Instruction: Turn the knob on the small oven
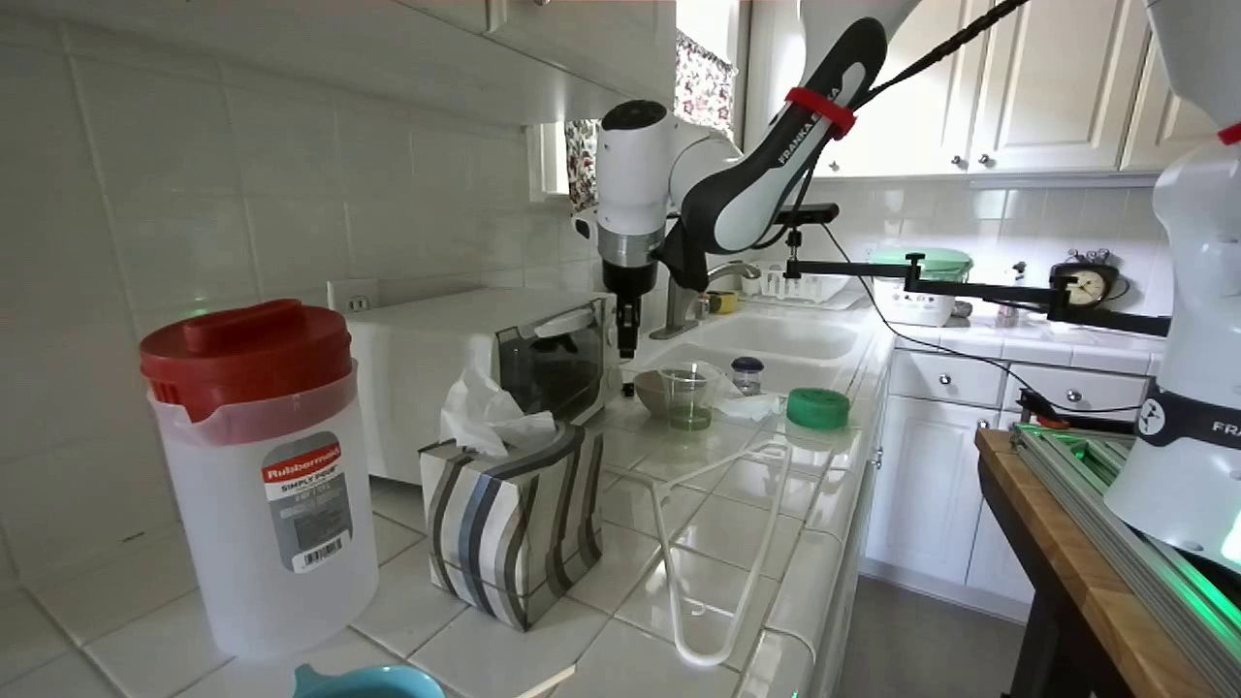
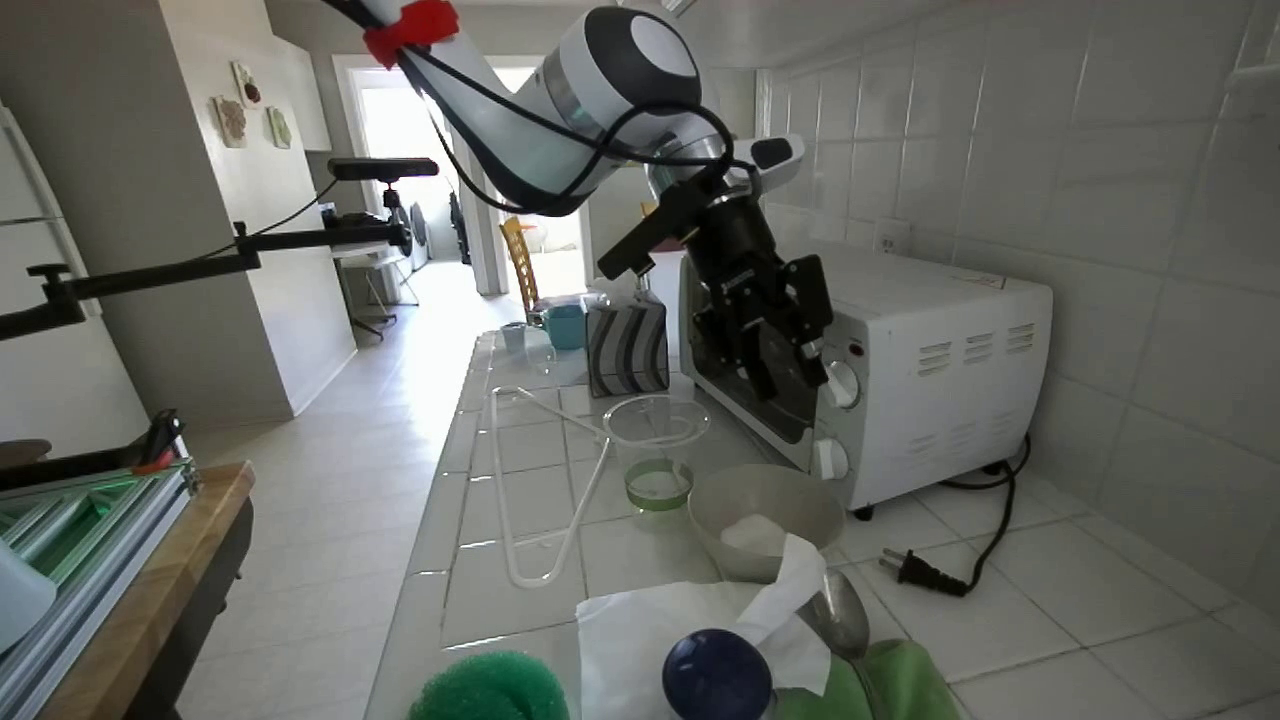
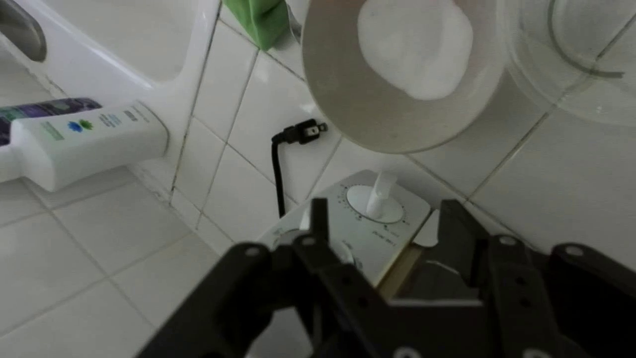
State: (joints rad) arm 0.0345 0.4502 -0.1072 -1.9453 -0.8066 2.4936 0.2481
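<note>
The small oven shows its white body in an exterior view, and its dark glass door and control panel face the counter's front side. In an exterior view its upper knob and lower knob are visible. In the wrist view the lower knob shows fully; the upper knob is mostly hidden behind a finger. My gripper is open and empty, pointing down in front of the oven by the upper knob. It also shows in both exterior views. Contact with the knob cannot be told.
A bowl, a clear cup and a loose power plug lie near the oven. A tissue box and a red-lidded jug stand at its far side. A white wire frame lies on the counter.
</note>
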